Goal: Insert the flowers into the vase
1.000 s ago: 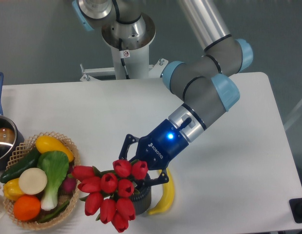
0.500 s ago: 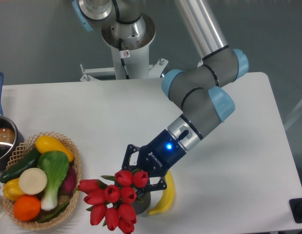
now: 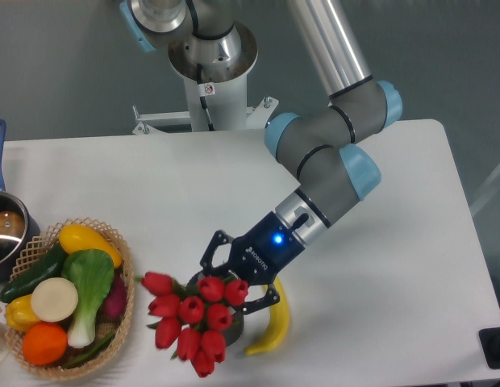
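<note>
While the arm reaches down from the back of the scene, its hand (image 3: 234, 284) is opening to let go of the flowers (image 3: 193, 320), with one dark finger on each side of the bunch where the stems meet. The red buds spread to the lower left and cover most of the vase (image 3: 231, 324), so only a small dark part of it shows under them; I cannot tell whether the stems are inside its mouth. A banana (image 3: 270, 322) lies just beside the vase on the right. The bench (image 3: 153, 185) is white and smooth with a rounded corner. On its left side stands a woven basket (image 3: 121, 256) full of vegetables, and a metal pot (image 3: 6, 234) is at the left edge. Behind the bench there is a plain grey-green wall.
</note>
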